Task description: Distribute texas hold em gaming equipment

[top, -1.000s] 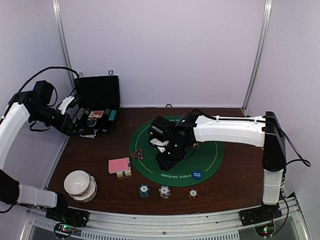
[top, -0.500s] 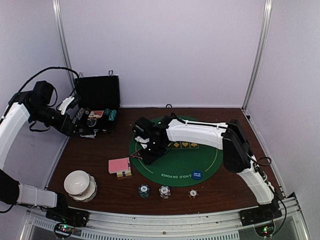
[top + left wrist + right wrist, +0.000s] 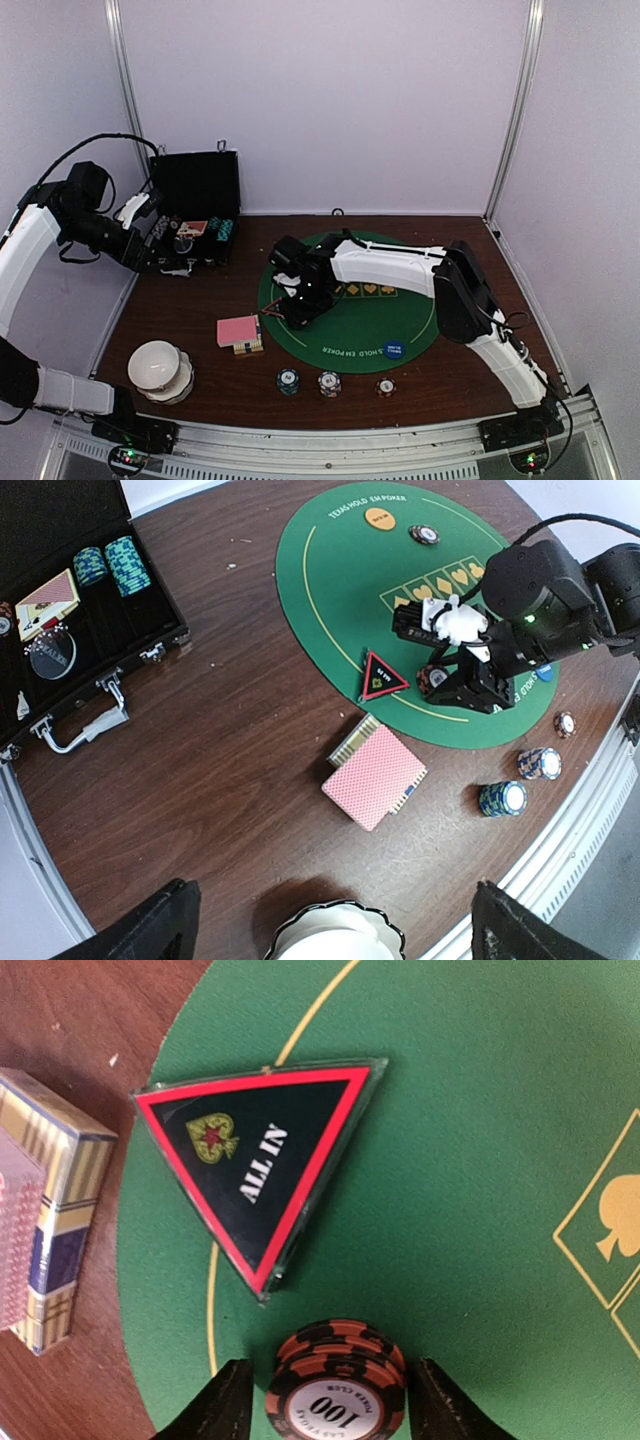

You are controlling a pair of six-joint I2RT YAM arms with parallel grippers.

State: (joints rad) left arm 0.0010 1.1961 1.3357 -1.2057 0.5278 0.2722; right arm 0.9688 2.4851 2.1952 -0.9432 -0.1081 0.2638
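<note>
Two grippers: left gripper (image 3: 335, 922) hangs near the case, fingers spread wide; right gripper (image 3: 328, 1400) sits low over the mat, fingers apart.
Green mat (image 3: 370, 322): round, mid-table.
Black case (image 3: 195, 185): lid up, far left.
Card deck (image 3: 238, 331): pink back up, on the wood just off the mat.
Triangle marker (image 3: 255, 1170): flat on the mat's left rim (reads ALL IN).
Red chip stack (image 3: 337, 1385): beside the triangle, between the right fingers, slim gap each side.

The triangle marker (image 3: 255, 1165) said "ALL IN" in white letters. The red chip (image 3: 338, 1390) on top of its stack showed "100". The green mat (image 3: 330, 590) read "TEXAS HOLD EM POKER" along its edge.
</note>
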